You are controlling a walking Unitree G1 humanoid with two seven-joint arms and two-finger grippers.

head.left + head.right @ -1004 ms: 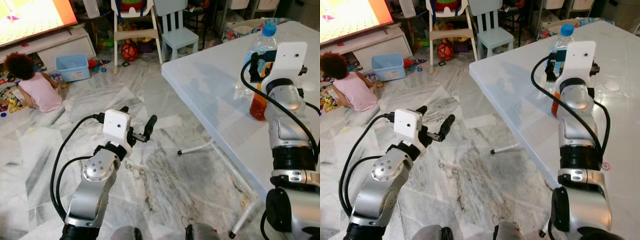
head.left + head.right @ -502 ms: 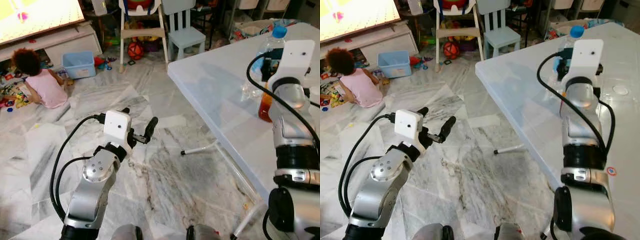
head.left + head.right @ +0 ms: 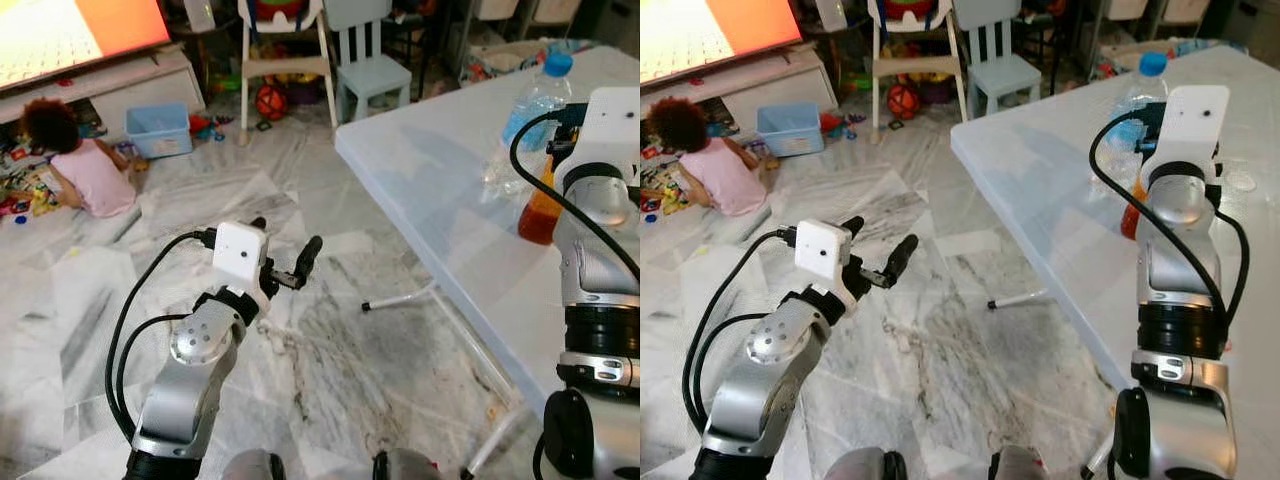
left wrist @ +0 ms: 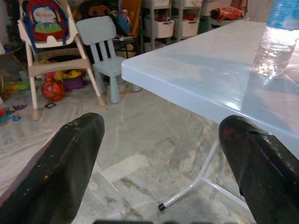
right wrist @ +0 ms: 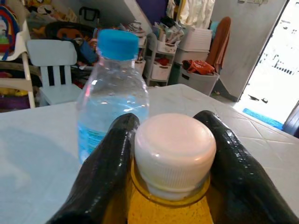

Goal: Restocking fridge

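Observation:
An orange drink bottle (image 3: pixel 538 212) with a white cap (image 5: pixel 175 151) stands on the pale blue table (image 3: pixel 430 190) near its front edge. My right gripper (image 5: pixel 170 158) is shut on the bottle's neck, one black finger on each side of the cap. A clear water bottle (image 3: pixel 528 115) with a blue cap stands just behind it. My left gripper (image 3: pixel 285 238) is held high above the marble floor, left of the table, open and holding nothing.
A child (image 3: pixel 85 175) sits on the floor at the far left by a blue bin (image 3: pixel 158 130) and toys. A high chair (image 3: pixel 280 50) and a small blue chair (image 3: pixel 370 50) stand behind. The table's white leg (image 3: pixel 410 295) reaches onto the floor.
The view has shifted slightly. My right wrist now sits further right of the water bottle, which shows more fully. The left arm has hardly moved.

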